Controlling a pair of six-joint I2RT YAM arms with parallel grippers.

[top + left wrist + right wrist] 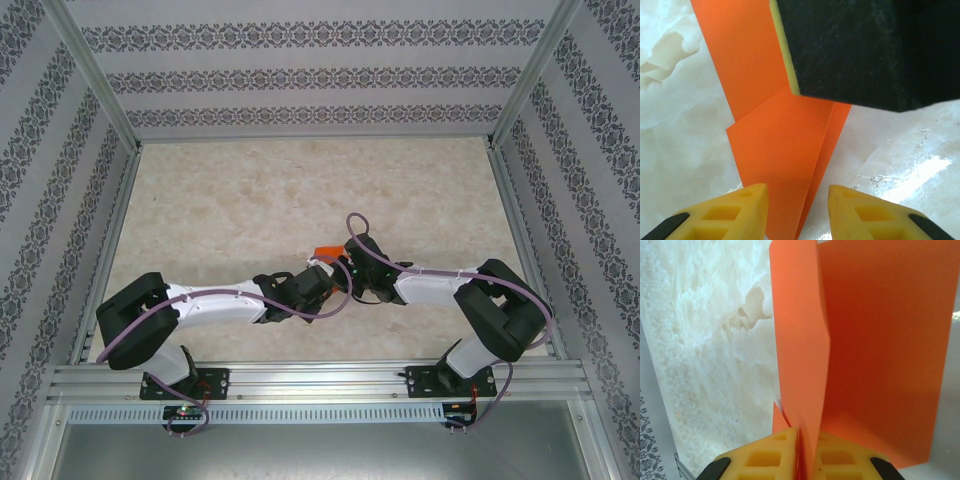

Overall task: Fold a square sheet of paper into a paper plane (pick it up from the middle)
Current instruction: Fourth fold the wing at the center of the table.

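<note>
Closest to my right wrist camera, my right fingers are pressing together on the sheet of paper, a thin orange layer running up out of the seam between the two yellow tips. That layer is standing on edge above them as a narrow upright flap, and a broader orange panel is spreading away behind it to the right. The paper is looking plain and bright orange on every face I am seeing. Pale marbled tabletop is showing to the left of the flap.

At my left wrist, my left fingers are standing partway apart, gripping nothing. The sheet of paper is lying ahead of them on the tabletop, already folded: layers are overlapping along slanting edges, and the shape is narrowing toward me, its tip running into the gap between my two yellow tips. Whether either tip is touching it I cannot tell. At the far end of the paper, my right fingers are showing as a black block with a yellow pad along its edge, meeting the orange.

From above, my left arm and right arm are pointing inward, wrists close together near the middle of the tabletop, and a small patch of the sheet of paper is peeking out between them.
</note>
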